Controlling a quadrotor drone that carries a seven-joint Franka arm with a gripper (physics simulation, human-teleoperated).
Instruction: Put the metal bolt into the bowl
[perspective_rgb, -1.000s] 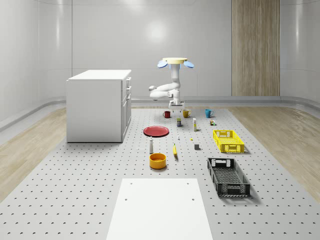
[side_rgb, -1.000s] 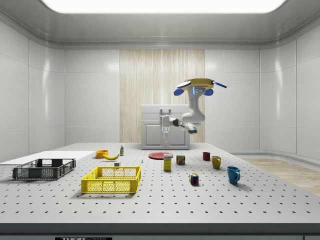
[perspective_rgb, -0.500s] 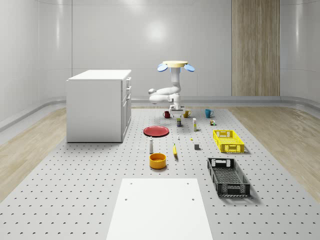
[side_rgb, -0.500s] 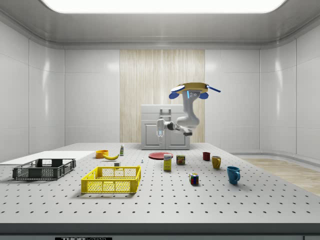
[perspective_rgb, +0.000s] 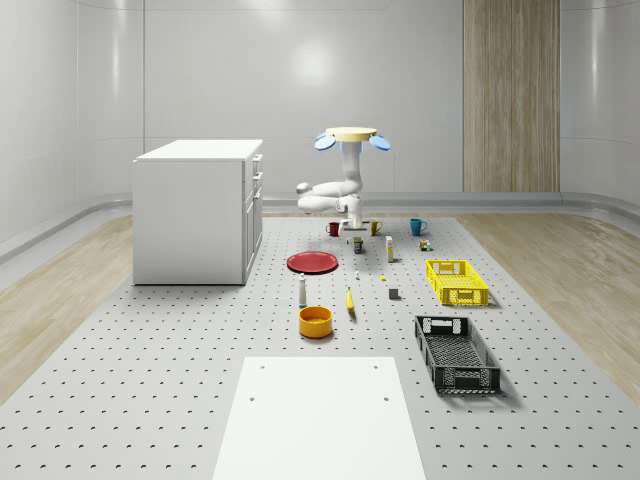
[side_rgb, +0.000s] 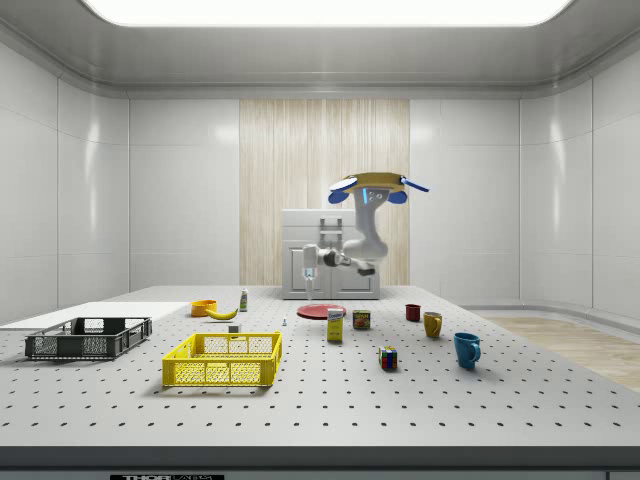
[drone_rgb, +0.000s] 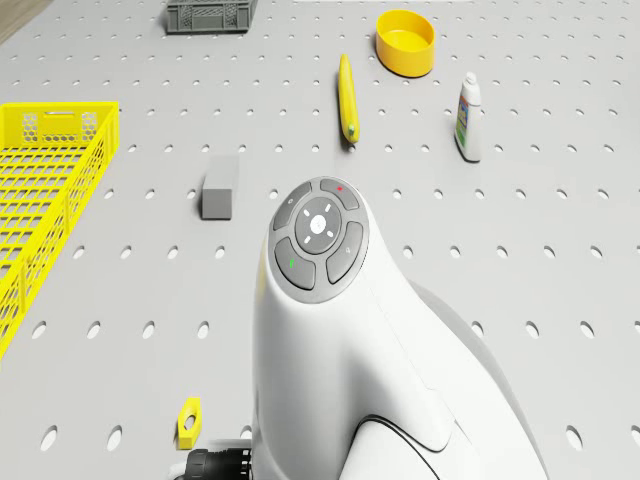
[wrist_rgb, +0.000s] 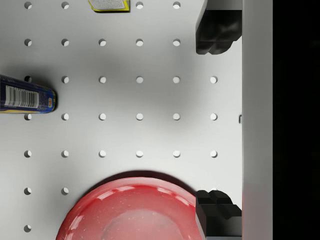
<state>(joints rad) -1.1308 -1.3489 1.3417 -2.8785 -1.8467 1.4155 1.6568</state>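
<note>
Bolt (perspective_rgb: 357, 274) lies apart from the raised claw (wrist_rgb: 217, 125).

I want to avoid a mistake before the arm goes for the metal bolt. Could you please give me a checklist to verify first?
1. Pincer open, nothing held: ok.
2. Pincer above the bolt: not ok; it hangs by the red plate, near a can.
3. Bolt located: cannot tell; the dark piece beside the yellow nut may be it.
4. Bowl upright and empty: ok.
5. Drone hovering clear above the table: ok.
</note>
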